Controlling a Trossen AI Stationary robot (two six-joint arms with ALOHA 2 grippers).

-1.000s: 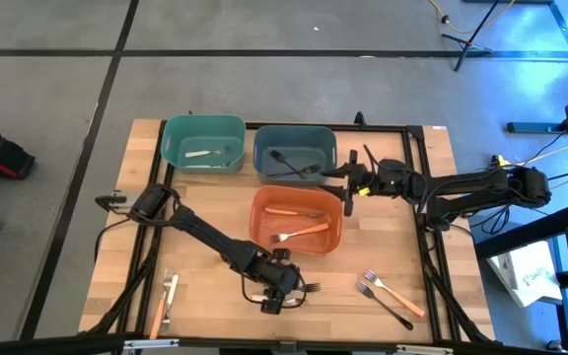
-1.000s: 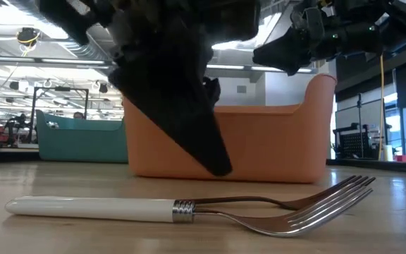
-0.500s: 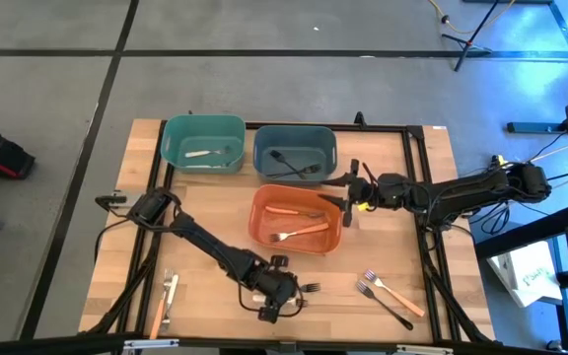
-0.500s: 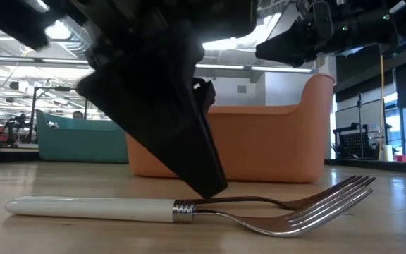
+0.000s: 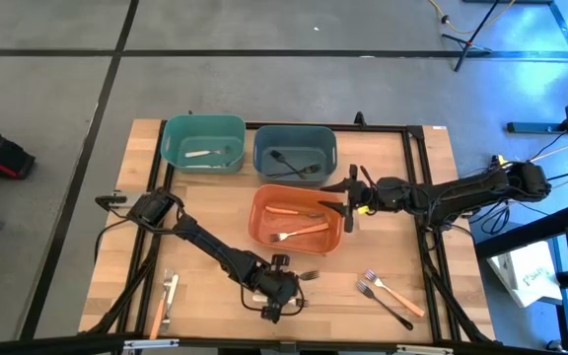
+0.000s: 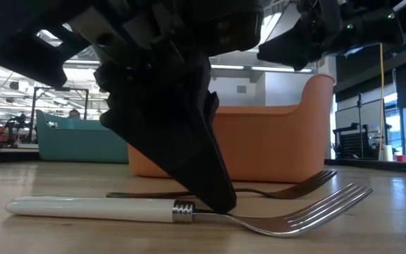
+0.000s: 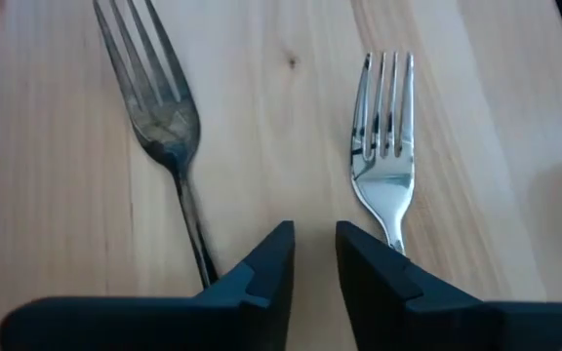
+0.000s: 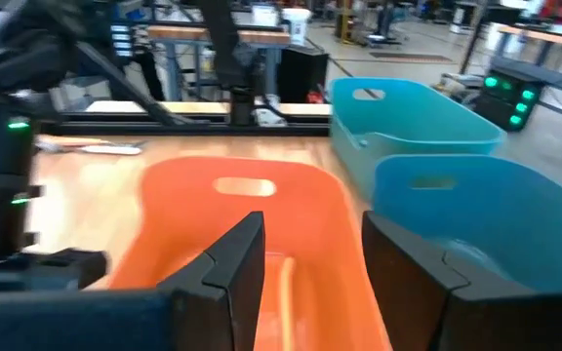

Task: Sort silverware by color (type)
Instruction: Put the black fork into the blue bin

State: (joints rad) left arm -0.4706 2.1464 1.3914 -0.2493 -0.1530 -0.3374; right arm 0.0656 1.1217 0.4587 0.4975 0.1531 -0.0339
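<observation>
A: What is seen at the table's front edge?
B: L gripper [image 6: 216, 199] is set down on the wood betw. two forks: a white-handled fork [image 6: 97, 206] and a dark fork [image 7: 159, 107] lying just beside it. Whether the pincer is spread or pinching can't be told.
A: Other silverware at the front?
B: Two forks [image 5: 388, 296] are laid to the R, well apart from it; two more pcs [image 5: 164, 301] at the front L corner.
A: Further back?
B: The orange bin [image 5: 255, 229] is placed mid-table, w/ orange-handled pcs [image 5: 299, 234] inside. R gripper [image 5: 346, 203] is held over its R rim, pincer spread, nothing betw. the fingers.
A: And farthest?
B: Black pcs [image 5: 294, 164] are held in the blue-grey bin [image 5: 261, 153]; a white pc [image 5: 205, 153] in the teal bin [image 5: 166, 148] beside it.
</observation>
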